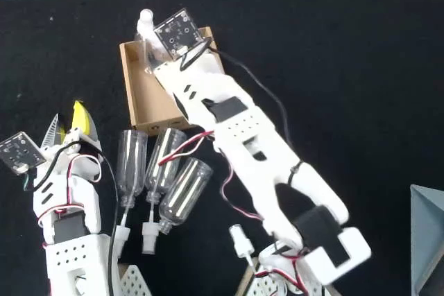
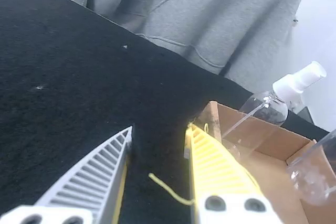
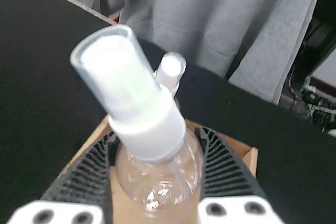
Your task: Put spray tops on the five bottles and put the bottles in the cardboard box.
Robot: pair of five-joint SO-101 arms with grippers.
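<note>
Three clear plastic bottles (image 1: pixel 163 164) lie side by side on the black desk (image 1: pixel 361 67) in the high view, between the open cardboard box (image 1: pixel 142 95) and the desk's near edge, with their necks toward that edge. White spray tops (image 1: pixel 148 232) sit at the necks of the left two, but we cannot tell whether they are screwed on. A loose spray top (image 1: pixel 239 240) lies apart from them, by the base of the right arm (image 1: pixel 243 136). That arm stretches from the near edge to the box, and a capped bottle (image 1: pixel 146 25), clear plastic with a white spray top, rises at the box's far corner. The left gripper (image 1: pixel 67 126) is near the desk's left edge.

From the left wrist view we see its grey and yellow fingers partly open with bare desk between them. Ahead, the capped bottle leans over the box, and a second clear bottle (image 2: pixel 315 174) is beside it.

From the right wrist view, the right gripper (image 3: pixel 156 135) has its black ribbed fingers clamped on the capped bottle's neck above the box floor. Another white nozzle (image 3: pixel 170 69) shows just behind it.
</note>
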